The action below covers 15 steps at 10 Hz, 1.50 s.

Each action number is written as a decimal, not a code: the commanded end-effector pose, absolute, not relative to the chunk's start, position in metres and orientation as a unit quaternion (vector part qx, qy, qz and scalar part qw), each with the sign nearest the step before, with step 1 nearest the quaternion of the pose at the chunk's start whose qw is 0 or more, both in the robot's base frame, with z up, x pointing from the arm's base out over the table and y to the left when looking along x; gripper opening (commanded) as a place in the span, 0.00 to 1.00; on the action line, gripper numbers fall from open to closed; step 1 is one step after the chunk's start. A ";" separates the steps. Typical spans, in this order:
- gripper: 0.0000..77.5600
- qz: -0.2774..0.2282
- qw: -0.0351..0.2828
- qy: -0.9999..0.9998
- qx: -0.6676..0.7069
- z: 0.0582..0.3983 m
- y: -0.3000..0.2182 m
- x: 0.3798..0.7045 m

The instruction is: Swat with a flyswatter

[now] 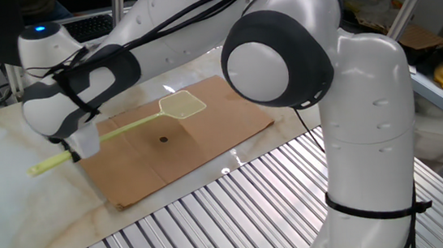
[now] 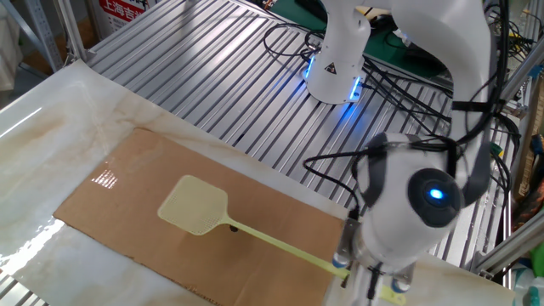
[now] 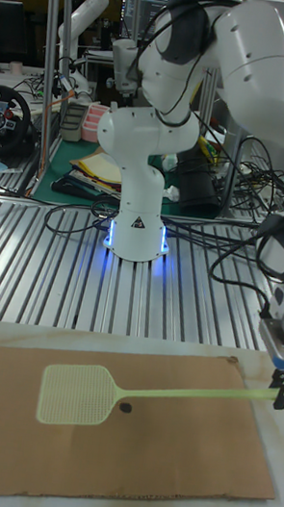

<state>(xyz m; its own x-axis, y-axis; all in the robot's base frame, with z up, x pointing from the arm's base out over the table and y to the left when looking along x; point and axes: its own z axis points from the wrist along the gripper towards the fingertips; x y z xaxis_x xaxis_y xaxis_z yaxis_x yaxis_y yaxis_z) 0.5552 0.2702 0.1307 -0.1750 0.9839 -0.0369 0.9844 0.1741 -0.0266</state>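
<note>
The pale yellow-green flyswatter (image 1: 180, 104) is held by its thin handle, close to the handle's end. Its mesh head (image 3: 76, 393) hangs a little above a brown cardboard sheet (image 1: 206, 138). My gripper (image 1: 73, 151) is shut on the handle beyond the cardboard's short edge, and a short stub of handle sticks out past it. In the other fixed view the gripper (image 2: 344, 265) sits low at the right and the head (image 2: 194, 205) looks blurred. A small dark spot (image 1: 163, 138) lies on the cardboard near the head.
The cardboard (image 2: 110, 183) lies on a pale marbled tabletop (image 1: 18, 217). Ribbed metal slats (image 2: 204, 68) border the table. The arm's base (image 3: 136, 224) with its blue light stands beyond the cardboard. Cables (image 2: 297, 42) trail around the base.
</note>
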 end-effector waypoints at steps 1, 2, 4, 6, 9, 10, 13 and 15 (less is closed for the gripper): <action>0.01 -0.021 0.006 0.791 0.612 0.131 0.259 0.559; 0.01 -0.023 0.006 0.803 0.595 0.131 0.258 0.558; 0.01 -0.025 0.005 0.822 0.569 0.131 0.251 0.559; 0.01 -0.025 0.004 0.842 0.539 0.131 0.240 0.558; 0.01 -0.025 0.001 0.860 0.509 0.133 0.232 0.556; 0.01 -0.025 -0.002 0.886 0.463 0.134 0.225 0.554; 0.01 -0.025 -0.005 0.917 0.397 0.133 0.218 0.554; 0.01 -0.025 -0.004 0.928 0.372 0.133 0.213 0.553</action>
<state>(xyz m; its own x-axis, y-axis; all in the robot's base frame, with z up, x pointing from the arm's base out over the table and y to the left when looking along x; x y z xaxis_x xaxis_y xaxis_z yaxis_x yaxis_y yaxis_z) 0.5538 0.2231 0.1313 -0.6367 0.7709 -0.0168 0.7706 0.6353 -0.0503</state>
